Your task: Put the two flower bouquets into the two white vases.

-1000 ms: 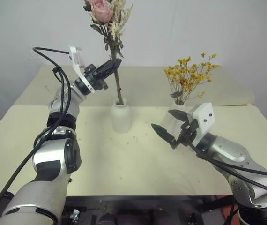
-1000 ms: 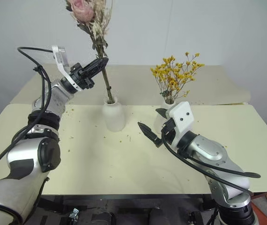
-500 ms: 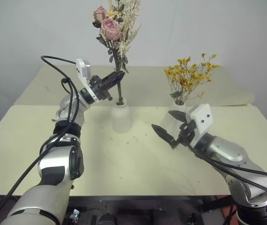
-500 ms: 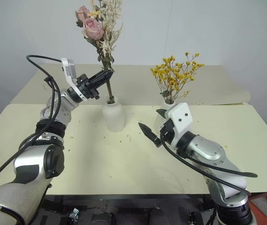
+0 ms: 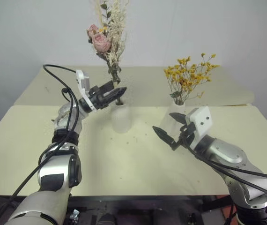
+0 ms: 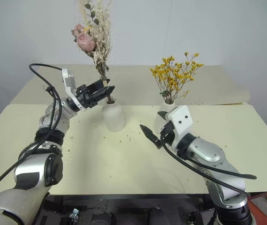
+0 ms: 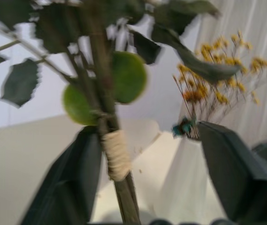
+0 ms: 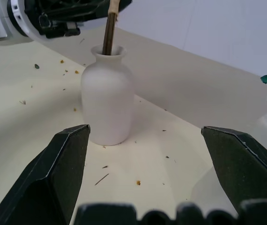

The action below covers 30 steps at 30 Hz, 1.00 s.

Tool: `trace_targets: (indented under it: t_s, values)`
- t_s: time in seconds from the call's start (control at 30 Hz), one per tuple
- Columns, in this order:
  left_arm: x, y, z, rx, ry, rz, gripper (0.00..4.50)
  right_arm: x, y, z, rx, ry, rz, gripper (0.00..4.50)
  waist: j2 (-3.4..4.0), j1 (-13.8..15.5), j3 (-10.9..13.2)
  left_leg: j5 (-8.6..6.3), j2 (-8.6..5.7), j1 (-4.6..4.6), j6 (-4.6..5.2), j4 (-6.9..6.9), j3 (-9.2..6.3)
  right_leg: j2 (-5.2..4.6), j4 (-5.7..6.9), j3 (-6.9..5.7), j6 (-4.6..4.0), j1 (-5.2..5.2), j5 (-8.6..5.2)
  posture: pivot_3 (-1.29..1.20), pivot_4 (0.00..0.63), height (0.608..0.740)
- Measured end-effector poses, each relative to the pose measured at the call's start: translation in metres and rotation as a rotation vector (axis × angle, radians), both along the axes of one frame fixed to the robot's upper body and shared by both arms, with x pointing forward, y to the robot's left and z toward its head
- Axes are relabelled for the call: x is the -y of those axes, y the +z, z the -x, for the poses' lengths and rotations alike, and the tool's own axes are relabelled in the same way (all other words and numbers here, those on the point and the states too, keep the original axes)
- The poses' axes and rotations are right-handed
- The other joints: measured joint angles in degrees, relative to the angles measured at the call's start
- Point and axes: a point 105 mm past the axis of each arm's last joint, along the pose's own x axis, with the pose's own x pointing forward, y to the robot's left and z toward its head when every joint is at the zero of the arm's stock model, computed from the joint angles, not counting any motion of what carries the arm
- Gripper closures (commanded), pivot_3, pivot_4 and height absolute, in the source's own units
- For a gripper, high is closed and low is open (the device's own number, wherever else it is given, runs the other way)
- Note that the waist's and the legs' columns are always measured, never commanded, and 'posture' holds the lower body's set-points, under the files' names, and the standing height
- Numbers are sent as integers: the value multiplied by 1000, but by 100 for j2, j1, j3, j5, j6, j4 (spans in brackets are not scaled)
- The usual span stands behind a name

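Lowered pink bouquet [image 5: 106, 42] now in bottle vase [image 5: 120, 117]; both pincers wide.

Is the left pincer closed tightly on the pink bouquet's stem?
No, the left pincer stands open, the pink bouquet's stem touching one finger only.

A brown stem [image 8: 108, 33] stands in a bottle-shaped white vase [image 8: 107, 105] on the cream table [image 8: 25, 117], beyond the right gripper's [image 8: 152, 159] spread fingers.
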Motion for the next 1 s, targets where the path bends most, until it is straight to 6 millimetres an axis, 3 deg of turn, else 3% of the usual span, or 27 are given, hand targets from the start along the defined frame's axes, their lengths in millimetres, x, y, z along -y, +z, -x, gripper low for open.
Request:
trace_targets:
  t_s: [0.03,0.3,0.6,0.8,1.0]
  values:
    - [0,-3,2,4,-11,-23,47,0,0,0,0,2,0,0,0,-1,0,0,0,0,0,0,0,0,0,0,0,0,0,0,150,740]
    - [-3,-18,4,8,17,-237,47,2,-2,-2,-2,-5,6,0,0,8,0,0,0,-1,0,0,0,0,-2,0,-9,0,6,0,150,740]
    - [-25,-2,4,71,119,-341,47,4,-5,-5,-15,-16,9,0,0,-2,0,0,1,1,0,0,0,0,-1,0,-6,0,4,0,150,740]
    - [-37,13,15,125,115,-402,47,5,-6,-6,-15,-21,12,0,1,-12,0,0,2,2,0,0,0,0,0,0,-7,0,4,0,150,740]
    - [-65,-1,28,94,179,-478,47,7,-5,-6,-13,-29,10,0,1,-15,0,0,4,6,0,0,1,2,4,1,-5,1,2,0,150,740]
